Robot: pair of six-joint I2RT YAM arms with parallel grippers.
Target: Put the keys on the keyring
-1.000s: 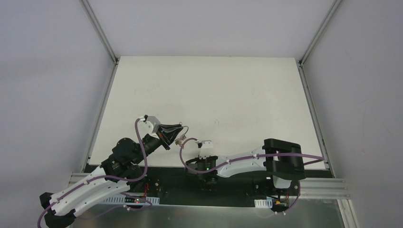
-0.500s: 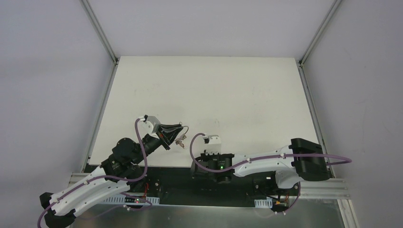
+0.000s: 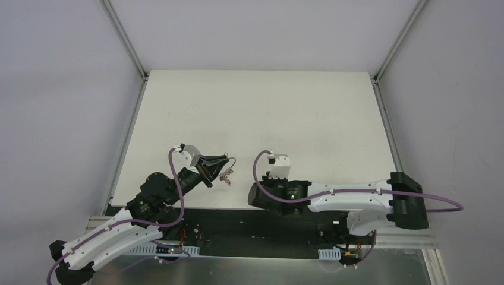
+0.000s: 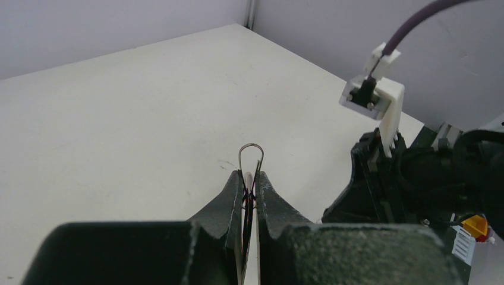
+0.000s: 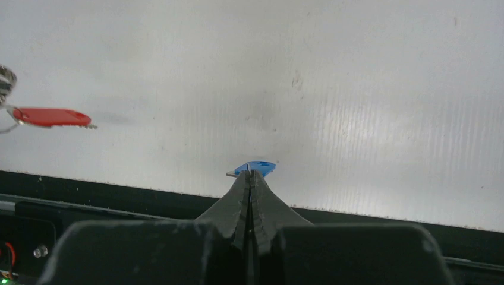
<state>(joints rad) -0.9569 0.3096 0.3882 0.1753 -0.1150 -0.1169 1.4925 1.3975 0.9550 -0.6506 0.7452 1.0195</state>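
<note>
Views of a two-arm cell over a white rectangular table (image 3: pixel 267 107).

**Overhead view:** both wrists sit close to the table's near edge. The far and right parts of the surface lie open, bounded by grey walls.

**Left wrist view:** left gripper (image 4: pixel 250 178) is pinched tight on the thin silver metal keyring (image 4: pixel 251 155), whose loop stands up beyond the fingertips. The right arm's white camera mount (image 4: pixel 374 98) lies near, to the right.

**Right wrist view:** only here do the key colours show. Right gripper (image 5: pixel 249 176) is clamped on the small key with an oblong blue plastic head (image 5: pixel 257 167), over the table's near edge beside a black strip (image 5: pixel 119 199). The red-headed key (image 5: pixel 50 117) shows at far left, well apart, next to a sliver of silver metal.
</note>
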